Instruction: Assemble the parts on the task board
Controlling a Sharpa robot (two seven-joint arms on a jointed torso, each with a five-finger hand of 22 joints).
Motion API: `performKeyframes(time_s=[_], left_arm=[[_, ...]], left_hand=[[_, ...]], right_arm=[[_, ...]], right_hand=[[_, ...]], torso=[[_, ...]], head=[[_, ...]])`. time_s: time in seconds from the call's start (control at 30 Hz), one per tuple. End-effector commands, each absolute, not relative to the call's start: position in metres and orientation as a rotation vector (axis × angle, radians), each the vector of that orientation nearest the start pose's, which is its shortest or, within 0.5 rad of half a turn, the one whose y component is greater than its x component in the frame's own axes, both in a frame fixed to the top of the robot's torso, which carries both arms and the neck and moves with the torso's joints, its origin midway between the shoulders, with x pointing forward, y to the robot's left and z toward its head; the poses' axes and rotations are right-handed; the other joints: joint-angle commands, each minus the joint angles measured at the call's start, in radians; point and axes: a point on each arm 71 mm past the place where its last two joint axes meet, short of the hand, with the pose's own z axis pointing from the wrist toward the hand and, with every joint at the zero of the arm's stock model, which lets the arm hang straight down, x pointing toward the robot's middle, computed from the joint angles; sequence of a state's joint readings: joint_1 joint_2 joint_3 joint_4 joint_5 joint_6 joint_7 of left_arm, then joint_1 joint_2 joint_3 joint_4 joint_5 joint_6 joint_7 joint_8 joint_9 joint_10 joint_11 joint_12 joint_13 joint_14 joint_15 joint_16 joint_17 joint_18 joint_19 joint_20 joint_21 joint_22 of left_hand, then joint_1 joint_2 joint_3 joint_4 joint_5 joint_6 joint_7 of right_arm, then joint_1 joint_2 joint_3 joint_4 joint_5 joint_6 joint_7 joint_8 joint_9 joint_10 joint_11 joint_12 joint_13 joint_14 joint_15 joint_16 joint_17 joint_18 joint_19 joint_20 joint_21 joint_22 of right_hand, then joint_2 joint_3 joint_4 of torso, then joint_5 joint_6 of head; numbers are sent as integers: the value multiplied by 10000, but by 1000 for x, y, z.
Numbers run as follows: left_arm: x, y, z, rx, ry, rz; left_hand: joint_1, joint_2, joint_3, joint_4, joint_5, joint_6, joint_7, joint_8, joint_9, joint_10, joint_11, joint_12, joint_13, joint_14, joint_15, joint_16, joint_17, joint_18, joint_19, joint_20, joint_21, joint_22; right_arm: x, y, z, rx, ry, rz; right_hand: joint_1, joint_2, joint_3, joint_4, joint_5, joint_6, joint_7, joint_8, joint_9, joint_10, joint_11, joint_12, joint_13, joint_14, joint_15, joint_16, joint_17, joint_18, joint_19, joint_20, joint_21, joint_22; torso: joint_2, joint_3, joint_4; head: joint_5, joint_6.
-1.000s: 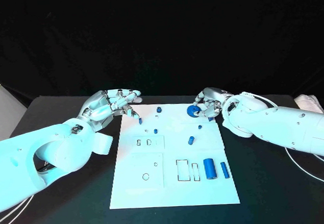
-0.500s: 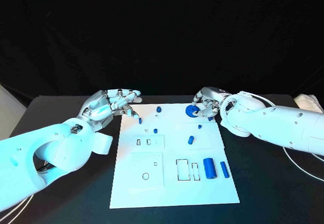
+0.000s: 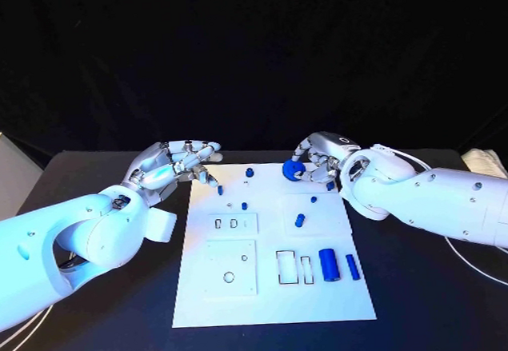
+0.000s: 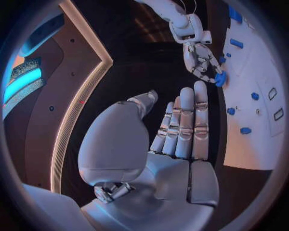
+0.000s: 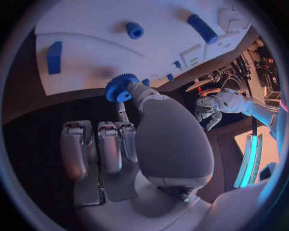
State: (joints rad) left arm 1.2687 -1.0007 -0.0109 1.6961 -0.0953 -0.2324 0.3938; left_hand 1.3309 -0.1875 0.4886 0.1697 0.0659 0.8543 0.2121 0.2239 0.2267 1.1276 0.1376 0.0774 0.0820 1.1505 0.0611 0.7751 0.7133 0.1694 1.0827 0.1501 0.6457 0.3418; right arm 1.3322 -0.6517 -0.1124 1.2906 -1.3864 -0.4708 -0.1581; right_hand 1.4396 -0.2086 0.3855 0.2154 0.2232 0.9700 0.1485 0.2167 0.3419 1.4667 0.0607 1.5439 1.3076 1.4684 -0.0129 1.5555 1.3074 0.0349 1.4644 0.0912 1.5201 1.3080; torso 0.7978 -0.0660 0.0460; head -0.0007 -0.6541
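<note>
We see the white board lying flat in the middle of the black table. Our right hand is over the far right corner of the board. It pinches a blue gear between the thumb and a finger, and the gear is up off the board. From the right wrist we can see the gear with its little teeth, held at the tips, while the other fingers are curled in toward the palm.

Our left hand is up by the far left corner of the board. It holds nothing. Its fingers bend a little and are a bit apart. From the left wrist the fingers look straight, side by side.

More small blue parts sit on the board. Two pegs stand near the far edge. One short piece lies in the middle. A thick roll and a thin roll lie side by side near the right edge, next to some empty slots.
</note>
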Motion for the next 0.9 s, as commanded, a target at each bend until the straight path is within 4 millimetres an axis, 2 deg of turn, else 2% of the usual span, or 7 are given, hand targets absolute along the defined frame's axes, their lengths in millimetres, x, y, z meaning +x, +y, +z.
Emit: performKeyframes(time_s=[0.03,0.23,0.37,0.6,0.9], left_arm=[[465,226,-119,-8953,14150,-16771],[465,225,-119,-8953,14161,-16776],[465,224,-119,-8942,14183,-16807],[465,222,-119,-8940,14213,-16827],[467,220,-119,-8924,14240,-16870]], left_hand=[[-64,32,-67,-6,-54,-48,15,-63,17,-57,25,39,17,-40,-4,44,11,112,-65,-8,42,15],[-38,37,-63,-27,-52,-57,15,-63,22,-68,25,42,21,-55,-4,50,8,114,-82,-7,57,25],[-38,37,-63,-27,-52,-57,15,-63,22,-68,25,42,21,-55,-4,50,8,114,-82,-7,57,25],[-38,37,-63,-27,-52,-57,15,-63,22,-68,25,42,21,-55,-4,50,8,114,-82,-7,57,25],[-38,37,-63,-27,-52,-57,15,-63,22,-68,25,42,21,-55,-4,50,8,114,-82,-7,57,25]], right_arm=[[536,-162,-136,-1062,14009,5654],[526,-128,-132,-1852,13740,6076],[523,-108,-132,-2139,13646,6191],[526,-92,-135,-2221,13662,6163],[529,-76,-145,-2339,13884,6121]], right_hand=[[-99,0,72,0,-43,175,-111,21,22,836,-47,56,2413,976,-75,70,2419,-194,807,-73,50,2058],[-191,-64,146,-44,-225,180,-116,7,5,828,-55,44,2404,978,-87,74,2428,-196,809,-90,56,2067],[-194,-65,149,-46,-232,181,-117,7,5,829,-56,46,2405,978,-87,74,2428,-196,809,-91,56,2066],[-198,-60,170,-56,-255,186,-121,7,3,828,-60,44,2403,978,-88,74,2429,-195,807,-93,54,2064],[-198,-61,178,-62,-257,185,-121,5,2,818,-62,34,2393,976,-88,70,2418,-191,801,-93,42,2050]], torso=[[-3,7,-17],[12,-8,18],[8,-23,45],[21,-24,37],[25,-15,22]], head=[[2,33],[39,48],[14,54],[19,56],[69,-3]])
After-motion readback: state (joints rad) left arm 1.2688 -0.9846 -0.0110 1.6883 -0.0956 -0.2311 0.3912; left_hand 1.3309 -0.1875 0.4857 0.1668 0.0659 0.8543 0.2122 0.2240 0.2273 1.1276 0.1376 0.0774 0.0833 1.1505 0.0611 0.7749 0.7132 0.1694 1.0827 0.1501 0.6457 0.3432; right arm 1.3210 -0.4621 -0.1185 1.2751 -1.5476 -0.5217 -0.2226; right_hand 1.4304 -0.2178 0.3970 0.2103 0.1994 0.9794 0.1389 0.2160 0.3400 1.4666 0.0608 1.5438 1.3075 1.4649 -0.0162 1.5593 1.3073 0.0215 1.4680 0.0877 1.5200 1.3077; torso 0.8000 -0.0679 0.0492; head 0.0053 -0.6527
